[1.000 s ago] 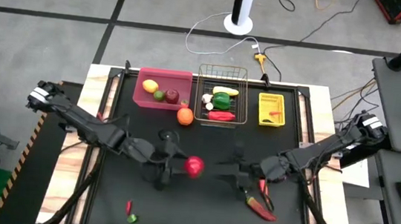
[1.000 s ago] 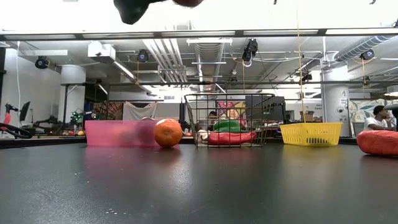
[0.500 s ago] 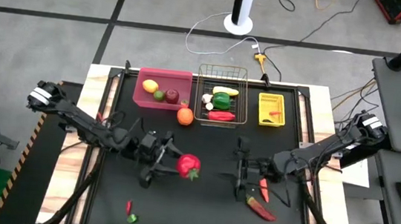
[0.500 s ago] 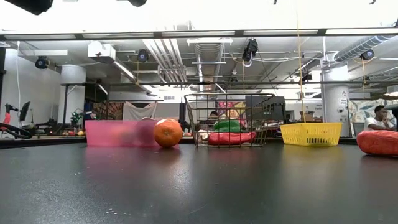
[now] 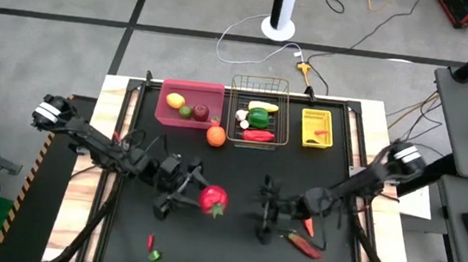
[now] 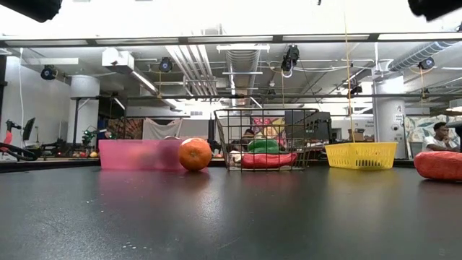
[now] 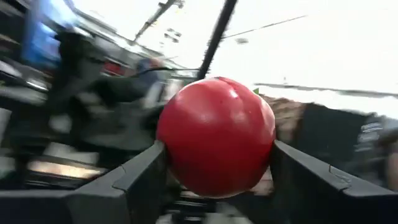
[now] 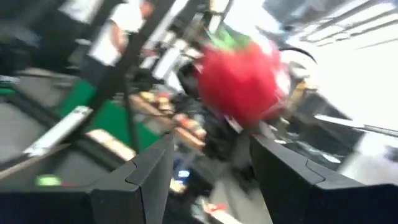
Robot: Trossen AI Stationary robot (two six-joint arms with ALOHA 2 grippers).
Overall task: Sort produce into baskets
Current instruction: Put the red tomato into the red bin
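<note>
1. The left end effector [image 5: 196, 199] gripped a red tomato above mid-desk [image 5: 230, 253].
2. The right end effector [image 5: 264, 211] hung open, empty.
3. The pink bin [image 5: 191, 87] and wire basket [image 5: 260, 86] held produce; an orange [image 5: 215, 135] and chillies [image 5: 304, 244] remained unsorted.

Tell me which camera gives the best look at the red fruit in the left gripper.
The left wrist view: the red fruit fills it, clamped between the left gripper's fingers. The high view shows it small, above the table. The right wrist view catches it blurred. The low view misses it.
</note>
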